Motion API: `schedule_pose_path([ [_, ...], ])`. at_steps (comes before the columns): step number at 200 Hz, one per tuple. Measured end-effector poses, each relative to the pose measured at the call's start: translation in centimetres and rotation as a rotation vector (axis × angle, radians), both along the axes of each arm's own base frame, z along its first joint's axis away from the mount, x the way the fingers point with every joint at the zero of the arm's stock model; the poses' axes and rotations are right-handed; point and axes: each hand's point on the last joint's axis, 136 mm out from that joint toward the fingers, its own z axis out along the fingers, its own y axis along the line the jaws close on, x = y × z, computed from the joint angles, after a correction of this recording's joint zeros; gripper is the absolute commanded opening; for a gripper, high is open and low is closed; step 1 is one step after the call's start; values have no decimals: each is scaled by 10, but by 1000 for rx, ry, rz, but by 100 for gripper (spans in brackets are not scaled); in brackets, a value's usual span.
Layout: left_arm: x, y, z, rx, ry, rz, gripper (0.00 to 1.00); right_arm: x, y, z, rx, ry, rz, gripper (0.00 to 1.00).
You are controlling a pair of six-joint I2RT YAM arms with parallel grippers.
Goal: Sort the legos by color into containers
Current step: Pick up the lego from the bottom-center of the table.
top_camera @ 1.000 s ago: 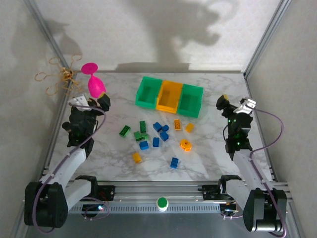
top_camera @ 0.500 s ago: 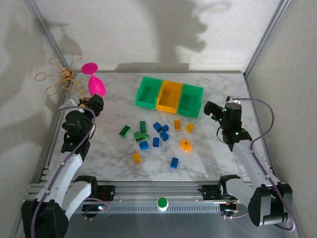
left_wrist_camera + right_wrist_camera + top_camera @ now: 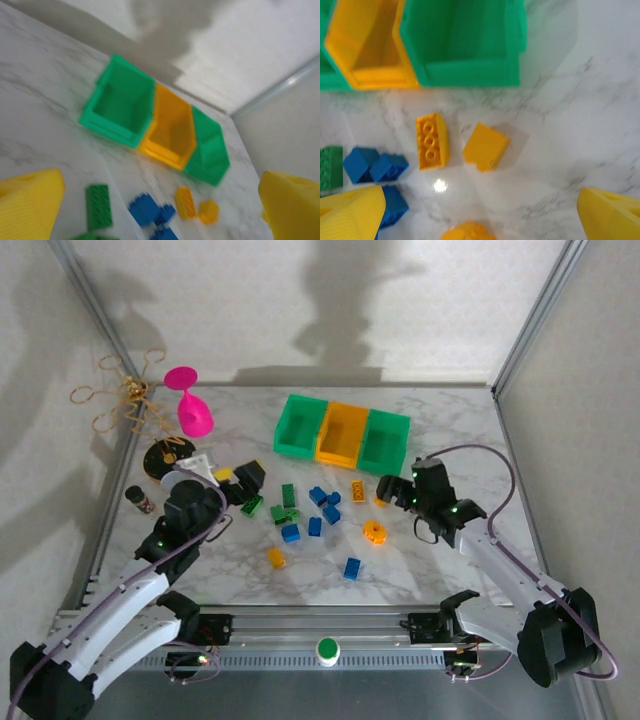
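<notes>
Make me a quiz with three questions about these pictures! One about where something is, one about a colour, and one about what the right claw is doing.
1. Where is the orange-yellow bin?
A) at the left end of the row
B) between the two green bins
C) at the right end of the row

2. What colour is the goblet?
A) blue
B) white
C) pink

3. How is the right gripper?
A) open, holding nothing
B) shut on a blue brick
C) shut on a bin

Answers:
1 B, a green bin sits on each side of it.
2 C, it is bright pink all over.
3 A, its yellow fingers stand wide apart with nothing gripped.
</notes>
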Motion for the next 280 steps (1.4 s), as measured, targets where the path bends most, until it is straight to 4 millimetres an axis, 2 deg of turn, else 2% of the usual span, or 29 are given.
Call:
schedule_pose_path([
  [19,-12,-27,-8,22,20,-75,99,-16,12,-21,-1,64,26,99],
  [41,-24,-50,-18,51,41,-132,99,-33,22,-45,-12,135,57,99],
  [62,-34,-67,-26,72,54,-172,99,-44,28,-61,-30,186,80,99],
  [85,-41,-78,-34,99,67,-188,99,-48,31,-70,-32,207,89,99],
  [137,-39,-76,-38,122,69,-157,99,-62,56,-96,-107,271,195,95],
  [191,-39,-76,-39,126,70,-155,99,-61,93,-87,-152,228,279,82],
  [244,-39,-77,-40,130,72,-157,99,-53,79,-95,-271,244,223,65],
  [264,-39,-78,-42,135,77,-157,99,-52,78,-98,-293,249,222,57],
  [280,-38,-78,-44,139,81,-158,99,-48,78,-101,-317,253,219,54],
])
